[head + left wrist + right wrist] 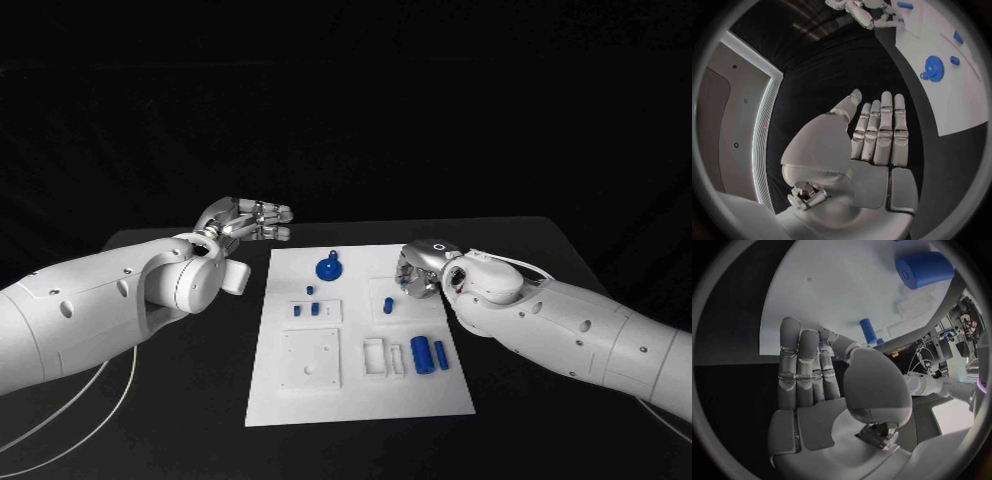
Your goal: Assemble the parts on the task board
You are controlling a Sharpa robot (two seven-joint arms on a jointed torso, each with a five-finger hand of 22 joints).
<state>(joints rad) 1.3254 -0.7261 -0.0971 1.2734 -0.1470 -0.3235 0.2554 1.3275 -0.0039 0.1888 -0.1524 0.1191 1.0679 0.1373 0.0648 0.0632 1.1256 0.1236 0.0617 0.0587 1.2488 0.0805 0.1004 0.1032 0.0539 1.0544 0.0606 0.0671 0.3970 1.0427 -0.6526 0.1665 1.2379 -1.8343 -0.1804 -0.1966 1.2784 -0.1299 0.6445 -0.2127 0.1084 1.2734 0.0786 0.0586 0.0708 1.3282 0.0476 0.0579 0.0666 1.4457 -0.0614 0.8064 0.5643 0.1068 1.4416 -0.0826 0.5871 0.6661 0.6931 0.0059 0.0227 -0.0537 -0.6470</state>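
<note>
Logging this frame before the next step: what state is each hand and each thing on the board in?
left hand: open, holding nothing, off the board.
right hand: over the board's right edge; grip unclear.
task board: flat on the table.
blue gear: lying flat.
large blue cylinder: lying on its side.

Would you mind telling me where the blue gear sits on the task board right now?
In the head view, the blue gear lies near the far edge of the task board, roughly midway between the left hand and the right hand, untouched by either.
</note>
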